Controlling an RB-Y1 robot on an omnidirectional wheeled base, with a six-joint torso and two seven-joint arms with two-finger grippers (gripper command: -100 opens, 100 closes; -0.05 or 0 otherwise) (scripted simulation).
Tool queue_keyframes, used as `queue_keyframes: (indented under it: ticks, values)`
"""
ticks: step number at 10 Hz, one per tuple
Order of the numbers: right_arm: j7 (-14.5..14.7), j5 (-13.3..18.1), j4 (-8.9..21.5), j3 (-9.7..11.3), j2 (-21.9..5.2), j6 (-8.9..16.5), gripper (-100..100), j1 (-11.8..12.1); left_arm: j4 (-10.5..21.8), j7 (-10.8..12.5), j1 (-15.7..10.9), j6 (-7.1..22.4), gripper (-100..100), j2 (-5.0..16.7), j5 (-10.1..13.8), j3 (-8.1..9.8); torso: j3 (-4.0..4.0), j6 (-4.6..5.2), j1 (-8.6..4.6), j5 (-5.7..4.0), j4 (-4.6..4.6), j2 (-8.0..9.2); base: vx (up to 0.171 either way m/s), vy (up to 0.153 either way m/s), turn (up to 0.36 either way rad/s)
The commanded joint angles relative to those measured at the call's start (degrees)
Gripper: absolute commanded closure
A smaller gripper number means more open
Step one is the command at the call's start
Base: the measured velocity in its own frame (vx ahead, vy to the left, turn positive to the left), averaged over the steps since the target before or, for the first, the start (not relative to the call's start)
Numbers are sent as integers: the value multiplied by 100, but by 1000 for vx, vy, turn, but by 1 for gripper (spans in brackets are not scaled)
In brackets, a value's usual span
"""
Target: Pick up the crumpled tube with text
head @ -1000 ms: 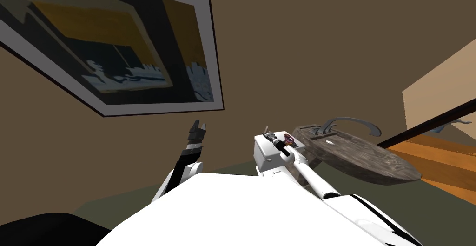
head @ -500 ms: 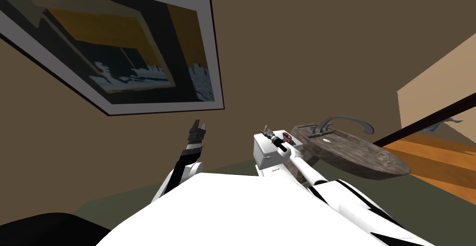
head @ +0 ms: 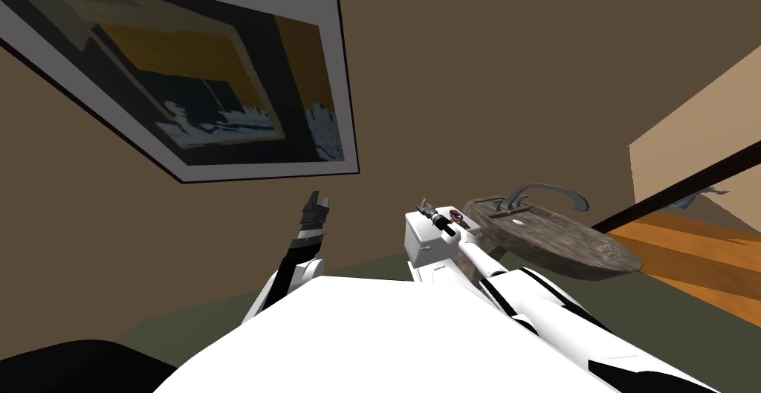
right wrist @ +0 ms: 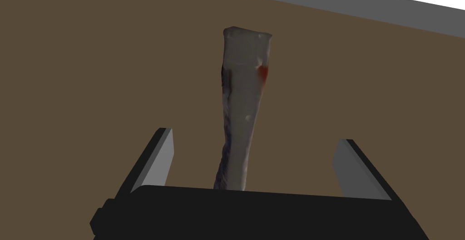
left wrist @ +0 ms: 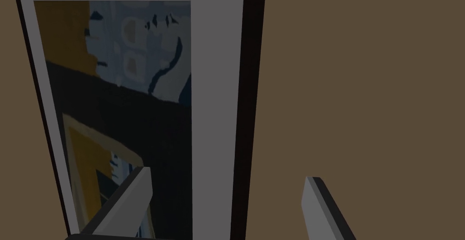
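Observation:
A grey crumpled tube (right wrist: 243, 110) with a small red mark rises between the fingers of my right gripper (right wrist: 252, 164). That gripper is open: both fingers stand well apart from the tube's sides. A brown wall lies behind the tube. In the head view the right gripper (head: 429, 212) reaches over the top of a white box (head: 423, 251). My left gripper (head: 315, 207) is raised in front of the wall, away from the box. Its wrist view shows the left gripper (left wrist: 225, 205) open with nothing between the fingers.
A small purple-red object (head: 458, 220) lies on the white box beside my right wrist. Right of the box is a dark long, pointed stone-like basin top (head: 565, 244) with a grey faucet (head: 536, 193). An orange-brown surface (head: 698, 255) lies beyond it.
The whole head picture has shifted a little, so I have moved: the basin top now sits further left. More of my right forearm shows. Both grippers stand as before.

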Motion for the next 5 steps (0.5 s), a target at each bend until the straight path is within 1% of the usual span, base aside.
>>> queue_keyframes:
  ticks: [1,3,4,5]
  values:
    - [49,-78,275,64,-14,-18,-100,-168,0,0,0,0,0,0,0,0,0,0,0,0,0,0,-49,2,-5]
    - [43,-72,226,61,-15,-4,-100,-144,0,0,0,0,0,0,0,0,-3,1,-3,-1,-1,-6,-9,-1,0]
    - [46,-74,241,61,-16,-12,100,-149,0,0,0,0,0,0,0,0,-6,1,-3,-1,-2,-11,0,0,0]
    - [45,-73,239,61,-16,-11,100,-149,0,0,1,0,0,0,0,0,-8,1,-2,-1,-3,-14,0,0,0]
